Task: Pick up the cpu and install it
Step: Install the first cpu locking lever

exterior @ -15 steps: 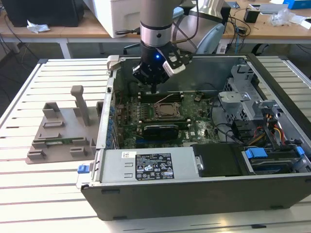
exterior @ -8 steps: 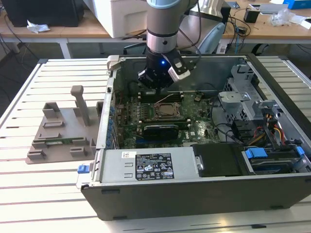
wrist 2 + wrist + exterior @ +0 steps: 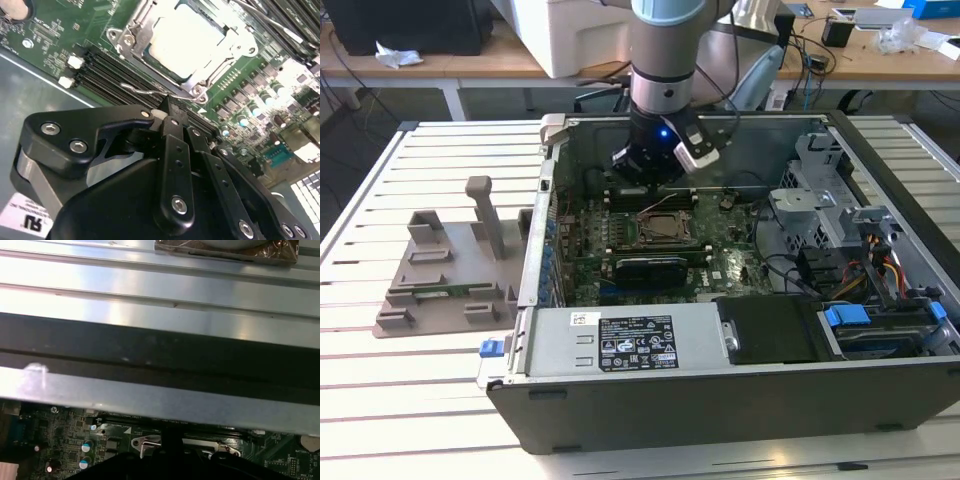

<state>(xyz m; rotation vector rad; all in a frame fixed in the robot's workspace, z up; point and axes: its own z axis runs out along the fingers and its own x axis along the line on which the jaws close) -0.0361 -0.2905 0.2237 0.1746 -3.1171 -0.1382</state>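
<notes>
A: Item one, writing and labels?

B: A white-and-black label (image 3: 636, 343) sits on the metal power supply box (image 3: 620, 340) along the near wall of the open computer case (image 3: 740, 400) in the exterior view; its print is too small to make out. A second white sticker (image 3: 25, 220) with black marks shows at the edge of the second wrist view, partly cut off. The motherboard (image 3: 65, 45) carries fine white lettering, not legible.

A: Item two, the cpu?

B: The cpu (image 3: 187, 42), pale metal top, lies flat inside the socket frame (image 3: 150, 30) on the motherboard, the frame's metal bracket around it. In the exterior view the socket (image 3: 665, 228) is near the middle of the board, toward the case's far wall.

A: Item three, the gripper?

B: The gripper (image 3: 167, 107) hangs just beside the socket's edge, above the wire latch lever (image 3: 150, 92) and the memory slots (image 3: 105, 75). Its fingers stand drawn together, nothing between them. It is apart from the cpu, not touching it.

A: Item four, surroundings?

B: A grey plastic holder (image 3: 445, 270) rests on the slatted bench (image 3: 380, 400), outside the case on the exterior view's left.
</notes>
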